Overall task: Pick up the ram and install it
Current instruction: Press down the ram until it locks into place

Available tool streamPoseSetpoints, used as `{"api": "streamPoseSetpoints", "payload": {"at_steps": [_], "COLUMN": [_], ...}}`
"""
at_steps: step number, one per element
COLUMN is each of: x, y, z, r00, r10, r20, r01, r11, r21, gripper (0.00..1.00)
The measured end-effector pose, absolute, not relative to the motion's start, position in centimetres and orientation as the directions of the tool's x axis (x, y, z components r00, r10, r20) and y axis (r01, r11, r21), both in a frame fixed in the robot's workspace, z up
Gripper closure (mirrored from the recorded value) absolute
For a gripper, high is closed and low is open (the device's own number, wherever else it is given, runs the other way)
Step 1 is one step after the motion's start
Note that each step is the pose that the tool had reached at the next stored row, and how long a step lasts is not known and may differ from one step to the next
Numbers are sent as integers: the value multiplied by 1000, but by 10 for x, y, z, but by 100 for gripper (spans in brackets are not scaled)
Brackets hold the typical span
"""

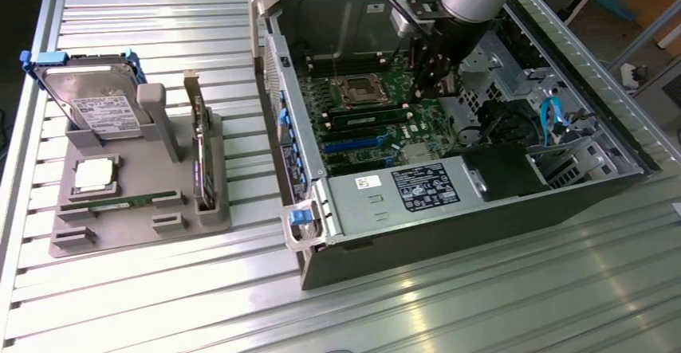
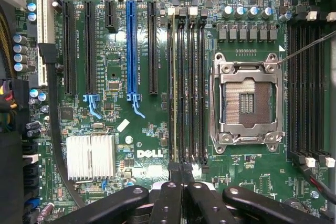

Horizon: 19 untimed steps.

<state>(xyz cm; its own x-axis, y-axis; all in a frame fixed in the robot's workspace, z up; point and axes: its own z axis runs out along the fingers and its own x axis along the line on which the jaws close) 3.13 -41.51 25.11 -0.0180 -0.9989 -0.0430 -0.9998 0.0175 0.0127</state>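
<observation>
Right now the arm reaches down into the open computer case point(image 1: 319, 233), which lies on its side across the middle and the exterior view's right on a ribbed metal table point(image 1: 447, 313). The claw point(image 1: 429, 88) hangs low over the green main board, just beside the processor socket point(image 1: 355, 90), towards the upper part of that frame.

From the wrist, the claw point(image 2: 181, 174) is closed, its two dark fingertips point(image 2: 173, 169) drawn together with no gap. They sit at one end of the row of long black memory slots. The ram stick point(image 2: 174, 87) stands edge-on in the slot of that row farthest from the socket point(image 2: 247, 100), showing as a thin pale-green line along the slot's length. Its near end reaches the fingertips, but they do not pinch it. In the exterior view the same ram stick point(image 1: 368, 117) shows as a green strip among the dark slots, below the socket.

A blue card slot point(image 2: 131, 45) and a ribbed silver heat sink point(image 2: 90, 157) lie on the board on the side of the memory slots away from the socket.

On the exterior view's left sits a grey holder tray point(image 1: 139, 233), well apart from the case. It carries a second ram stick point(image 1: 126, 202) standing on its long edge near its front, a silver hard drive point(image 1: 91, 102) with blue clips propped at the back, and an upright card point(image 1: 197, 146) along its edge nearest the case.
</observation>
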Motion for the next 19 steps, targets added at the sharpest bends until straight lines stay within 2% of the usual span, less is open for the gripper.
{"api": "streamPoseSetpoints", "payload": {"at_steps": [19], "x": [28], "y": [-415], "z": [239], "r00": [-18], "r10": [-999], "r20": [-42], "r01": [-1000], "r11": [17], "r21": [13], "gripper": [89]}}
